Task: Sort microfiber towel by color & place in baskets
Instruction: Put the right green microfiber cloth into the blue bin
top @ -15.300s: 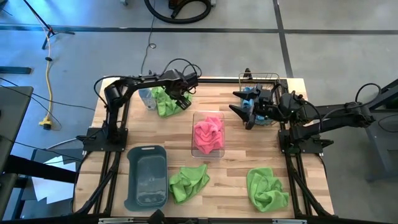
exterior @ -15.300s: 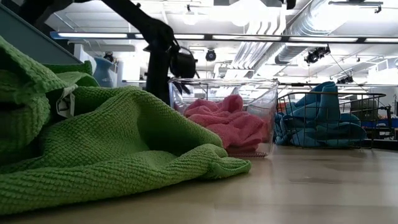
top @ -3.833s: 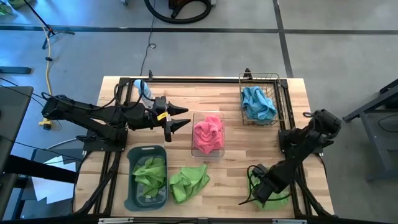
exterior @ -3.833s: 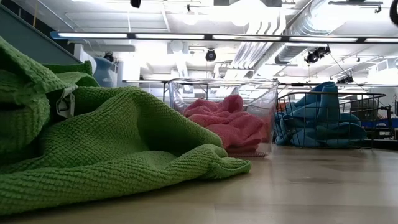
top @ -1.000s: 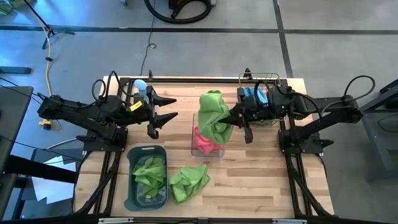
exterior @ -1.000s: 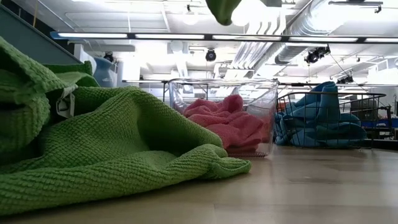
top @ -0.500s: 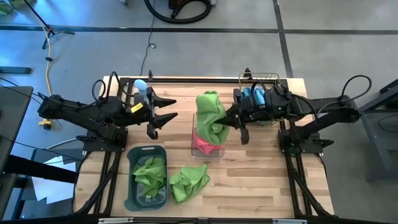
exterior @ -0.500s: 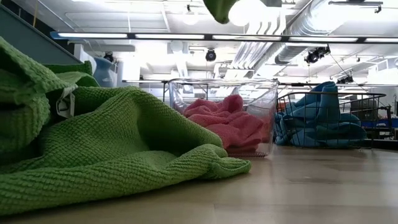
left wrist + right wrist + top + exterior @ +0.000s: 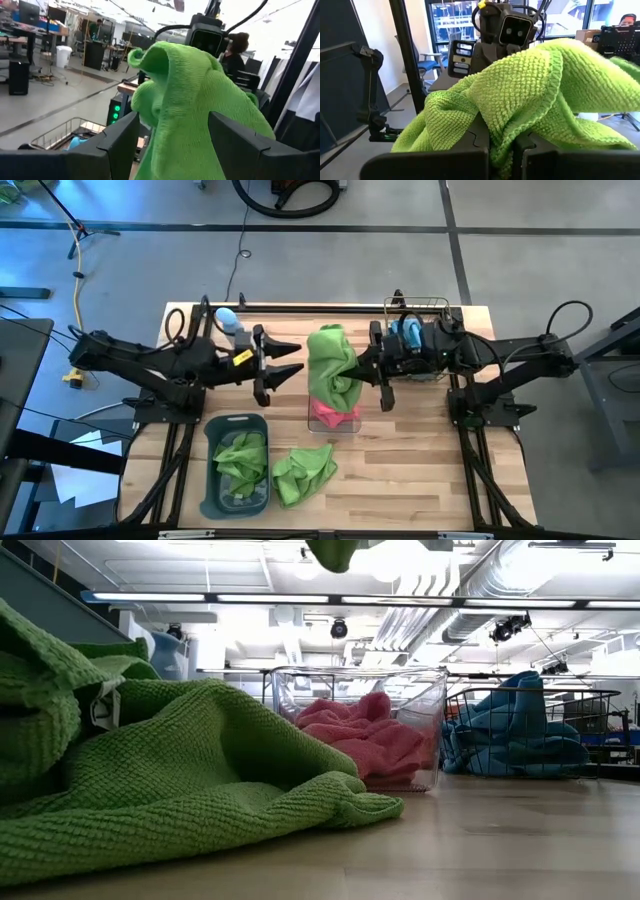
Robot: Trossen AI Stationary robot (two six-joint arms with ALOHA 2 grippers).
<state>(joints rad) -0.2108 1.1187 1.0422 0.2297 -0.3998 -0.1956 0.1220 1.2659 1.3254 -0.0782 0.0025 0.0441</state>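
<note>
While the right gripper [image 9: 362,370] stays clamped on the lime green towel [image 9: 332,368], it has carried it further toward the left arm over the last second; the towel now hangs in the air above the clear bin [image 9: 335,418], covering most of the hot pink towel [image 9: 330,413] inside it. Wrong bin for green, so I read this as a handover, not a drop.

The left gripper [image 9: 288,366] has pushed in from the side of the clear bin away from the wire basket [image 9: 420,345]. Jaws wide apart, nothing between them yet. The left wrist view shows the green towel [image 9: 200,115] filling the gap ahead of the fingers [image 9: 120,140], close but not bracketed.

Rest of the layout, relative to the clear bin:
- grey tub [image 9: 237,465] near, on the front-left side, one green towel already in it
- another green towel [image 9: 305,472] loose on the table just in front of the bin, beside the tub
- light blue towels [image 9: 520,730] in the wire basket, on the right-arm side

Next call: left closes on the hanging cloth, right lets go, left takes it to the tub. Risk is the right releasing early and green landing on pink.
</note>
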